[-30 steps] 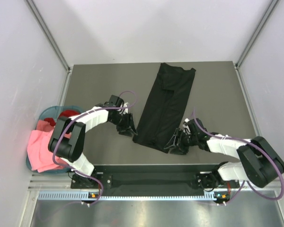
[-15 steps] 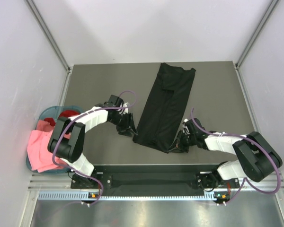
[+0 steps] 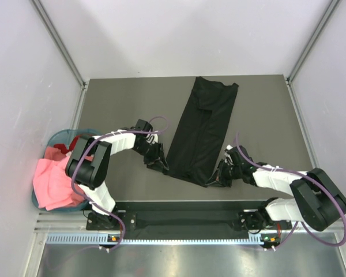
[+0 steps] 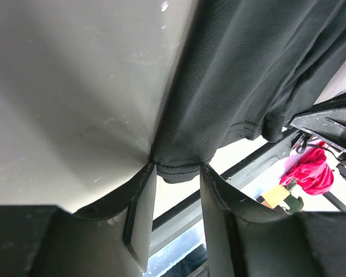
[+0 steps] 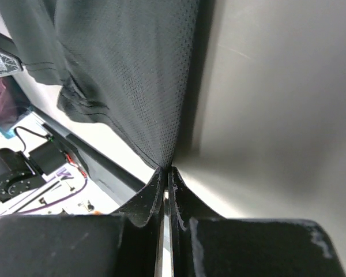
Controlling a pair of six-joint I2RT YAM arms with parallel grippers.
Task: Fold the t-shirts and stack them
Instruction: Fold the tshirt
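Observation:
A black t-shirt (image 3: pixel 202 127), folded into a long strip, lies across the middle of the table. My left gripper (image 3: pixel 160 164) is at its near left corner. In the left wrist view that gripper (image 4: pixel 177 167) is open, with the shirt's hem (image 4: pixel 179 168) bunched between the fingertips. My right gripper (image 3: pixel 218 178) is at the near right corner. The right wrist view shows it (image 5: pixel 166 170) shut on the edge of the black t-shirt (image 5: pixel 132 75). A pink t-shirt (image 3: pixel 52 184) and a red t-shirt (image 3: pixel 78 141) lie in the basket at the left.
A round teal basket (image 3: pixel 57 137) sits off the table's left edge beside the left arm. The grey table (image 3: pixel 121 109) is walled by white panels on three sides. Its near edge and a metal rail run just on the near side of both grippers.
My right gripper has closed on the shirt's near right corner. My left gripper has slid a little toward the table's near edge, onto the near left corner, and the shirt's near edge has shifted slightly.

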